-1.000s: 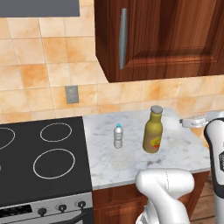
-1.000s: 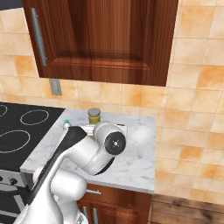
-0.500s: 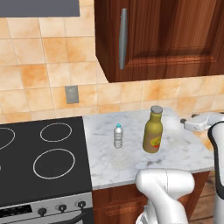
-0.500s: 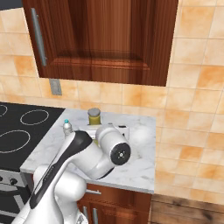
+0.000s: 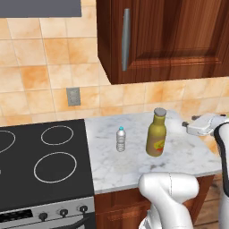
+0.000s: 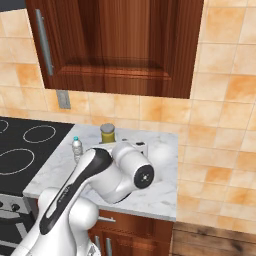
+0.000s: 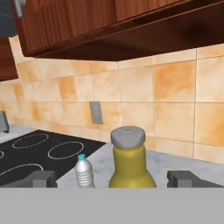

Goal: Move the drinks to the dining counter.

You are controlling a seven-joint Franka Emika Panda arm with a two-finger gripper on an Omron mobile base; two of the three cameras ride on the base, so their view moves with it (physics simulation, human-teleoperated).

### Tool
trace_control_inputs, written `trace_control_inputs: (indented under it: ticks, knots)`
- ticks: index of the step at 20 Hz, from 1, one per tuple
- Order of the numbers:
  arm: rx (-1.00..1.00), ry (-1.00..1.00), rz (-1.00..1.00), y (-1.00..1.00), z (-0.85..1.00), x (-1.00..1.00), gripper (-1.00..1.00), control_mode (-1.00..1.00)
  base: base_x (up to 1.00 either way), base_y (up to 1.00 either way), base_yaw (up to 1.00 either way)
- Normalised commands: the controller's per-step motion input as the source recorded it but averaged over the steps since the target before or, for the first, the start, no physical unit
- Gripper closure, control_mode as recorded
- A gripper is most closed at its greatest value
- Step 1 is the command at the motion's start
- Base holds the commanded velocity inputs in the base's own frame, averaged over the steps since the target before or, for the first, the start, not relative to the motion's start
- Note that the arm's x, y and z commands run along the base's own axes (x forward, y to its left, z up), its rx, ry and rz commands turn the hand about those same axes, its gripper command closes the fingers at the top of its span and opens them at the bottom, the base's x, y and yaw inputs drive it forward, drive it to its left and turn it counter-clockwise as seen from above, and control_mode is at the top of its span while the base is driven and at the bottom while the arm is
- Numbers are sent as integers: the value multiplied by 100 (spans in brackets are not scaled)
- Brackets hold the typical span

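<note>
Both drinks, the amber bottle (image 5: 156,137) and the small water bottle (image 5: 120,139), stand on the worktop (image 5: 134,165) beside the stove (image 5: 42,165). The gripper (image 7: 116,178), jaws wide and empty, faces the amber bottle; nothing has reached the dining counter yet

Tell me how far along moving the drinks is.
Nothing looks delivered yet: the amber bottle and the water bottle both stand on the worktop beside the stove. In hand: the open gripper is lined up on the amber bottle, not touching it. Left: grasp each bottle and carry both to the dining counter.
</note>
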Motion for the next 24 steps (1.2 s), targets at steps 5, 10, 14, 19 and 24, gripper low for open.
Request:
trace_control_inputs:
  ticks: [5, 10, 14, 19, 24]
  knots:
    - [0, 0, 13, 0, 0, 11, -100, -100, 0, 0, 0]
    - [0, 0, 0, 0, 0, 15, -100, -100, 0, 0, 0]
    - [0, 0, 0, 0, -3, 16, -100, -100, 0, 0, 0]
    - [0, -1, 0, 0, -7, 12, -100, -100, 0, 0, 0]
    - [0, 0, 0, 0, -17, 4, -100, -100, 0, 0, 0]
